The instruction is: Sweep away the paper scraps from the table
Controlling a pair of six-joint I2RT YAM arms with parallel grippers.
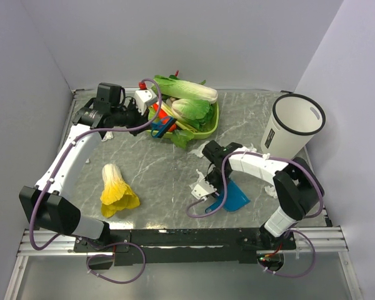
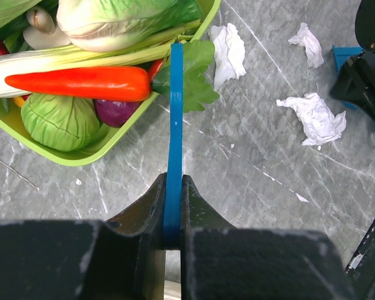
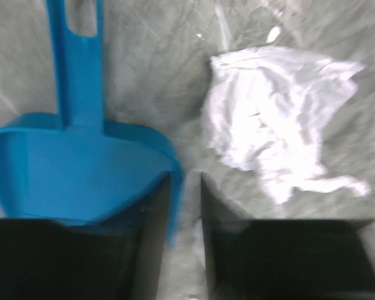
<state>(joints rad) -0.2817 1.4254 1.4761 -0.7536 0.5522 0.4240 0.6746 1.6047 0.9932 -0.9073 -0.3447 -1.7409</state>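
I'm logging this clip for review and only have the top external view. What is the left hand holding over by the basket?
Observer: The left hand is shut on a thin blue tool. The left wrist view shows it edge-on, reaching to the rim of the green basket.
Operator: Is anything in the dustpan yet?
Observer: No scrap shows in the blue dustpan in the right wrist view. A paper scrap lies on the table beside it.
Operator: Does the right hand grip it?
Observer: The right hand stands astride the dustpan's rim, not clamped, with a gap showing on one side.
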